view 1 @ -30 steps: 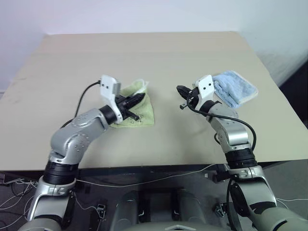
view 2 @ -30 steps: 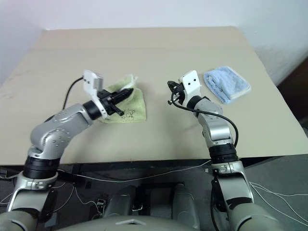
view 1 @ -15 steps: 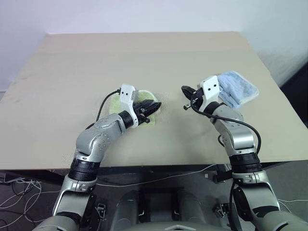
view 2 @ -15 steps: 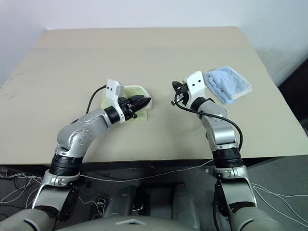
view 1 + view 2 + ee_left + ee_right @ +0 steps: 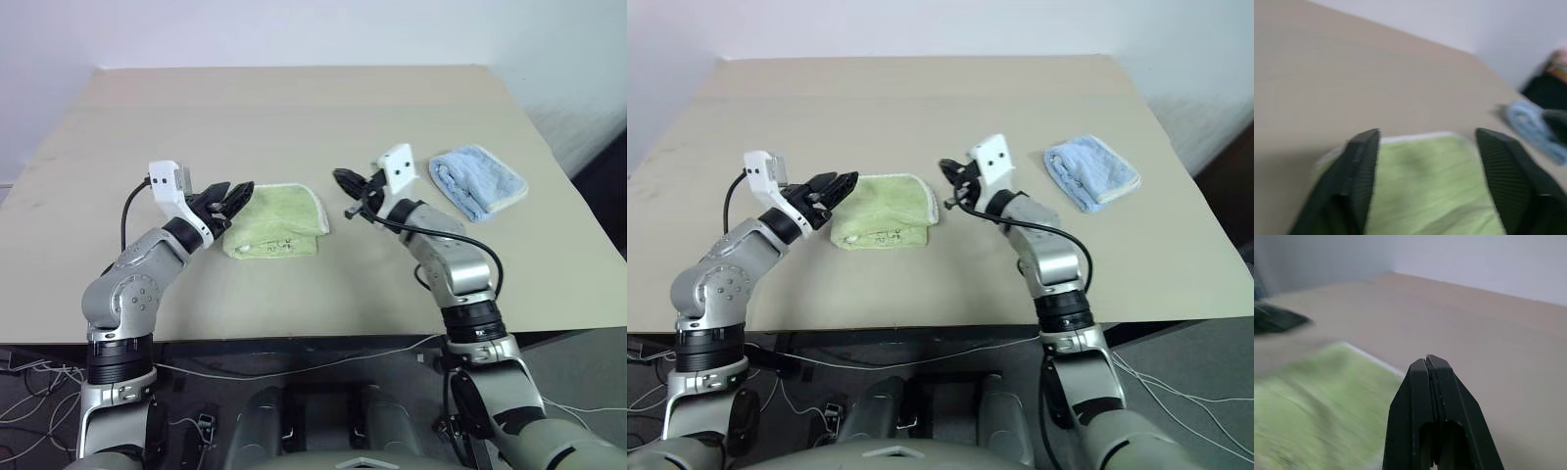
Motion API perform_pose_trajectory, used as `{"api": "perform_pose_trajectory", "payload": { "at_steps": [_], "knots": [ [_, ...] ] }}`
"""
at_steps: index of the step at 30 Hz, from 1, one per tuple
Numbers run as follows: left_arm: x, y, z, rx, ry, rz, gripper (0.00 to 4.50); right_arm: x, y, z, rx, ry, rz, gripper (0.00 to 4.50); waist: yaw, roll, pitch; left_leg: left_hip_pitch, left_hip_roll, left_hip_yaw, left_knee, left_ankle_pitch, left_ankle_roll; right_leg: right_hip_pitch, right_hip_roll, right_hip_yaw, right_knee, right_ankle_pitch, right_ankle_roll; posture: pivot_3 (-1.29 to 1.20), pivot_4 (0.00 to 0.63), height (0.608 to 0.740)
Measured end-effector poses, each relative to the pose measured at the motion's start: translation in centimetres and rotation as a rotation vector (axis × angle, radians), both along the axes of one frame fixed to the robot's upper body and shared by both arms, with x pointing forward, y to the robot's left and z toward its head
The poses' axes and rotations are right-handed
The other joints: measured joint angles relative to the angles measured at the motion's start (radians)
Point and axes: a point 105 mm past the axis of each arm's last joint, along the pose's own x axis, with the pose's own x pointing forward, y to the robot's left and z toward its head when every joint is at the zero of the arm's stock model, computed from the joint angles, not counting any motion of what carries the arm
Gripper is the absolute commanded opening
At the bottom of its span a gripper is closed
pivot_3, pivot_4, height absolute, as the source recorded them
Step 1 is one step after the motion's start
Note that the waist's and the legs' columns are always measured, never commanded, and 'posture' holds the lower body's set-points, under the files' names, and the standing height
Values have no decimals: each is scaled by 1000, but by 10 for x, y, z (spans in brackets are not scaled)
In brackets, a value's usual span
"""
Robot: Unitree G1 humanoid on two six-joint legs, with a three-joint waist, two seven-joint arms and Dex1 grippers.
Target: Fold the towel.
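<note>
The light yellow-green towel [image 5: 277, 221] lies folded on the table between my two grippers, with white edging along its right side and a small printed mark near its front edge. My left gripper [image 5: 235, 192] hovers at the towel's left end, open, with nothing between its fingers; in the left wrist view the towel [image 5: 1430, 186] spreads beyond the two parted fingers [image 5: 1359, 171]. My right gripper [image 5: 342, 177] is shut and empty, just off the towel's right edge. In the right wrist view its closed fingers [image 5: 1437, 406] point past the towel [image 5: 1317, 396].
A smaller light blue cloth [image 5: 477, 181] lies folded at the right of the tan table [image 5: 294, 108]. The table's front edge runs close below both arms, and cables hang beneath it.
My left gripper has let go of the towel, opened and drawn back to the left. The towel now lies flat, folded over. My right gripper has moved left toward the towel's right edge, still shut.
</note>
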Motion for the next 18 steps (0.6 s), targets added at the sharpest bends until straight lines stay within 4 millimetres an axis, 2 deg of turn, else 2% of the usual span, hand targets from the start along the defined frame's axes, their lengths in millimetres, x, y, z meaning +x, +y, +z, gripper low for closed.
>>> {"api": "perform_pose_trajectory", "payload": {
  "at_steps": [3,6,10,12,18],
  "knots": [
    [0,-6,-6,22,1,-37,999,-2,21,-7,19,49,60,0,0,0,0,0,0,0,0,0,0,0,0,0,0,0,0,0,150,740],
    [-4,-11,-19,60,20,-78,40,-1,33,-27,19,139,81,0,-5,0,0,0,0,0,0,0,0,0,0,0,0,0,0,0,150,740],
    [-10,-9,-57,212,112,-94,40,-3,39,-68,-58,251,81,0,-7,0,0,0,0,0,0,0,-1,-1,0,0,0,0,0,0,150,740],
    [-10,-8,-66,265,120,-87,40,-6,38,-91,-94,301,77,0,-5,0,0,0,0,0,0,-1,-3,-1,0,0,0,0,0,0,150,740],
    [-7,-8,-71,275,107,-76,40,-8,42,-93,-123,256,89,0,-7,1,-2,2,1,0,-1,-2,-4,0,-1,0,0,0,0,0,150,740]
  ]
}}
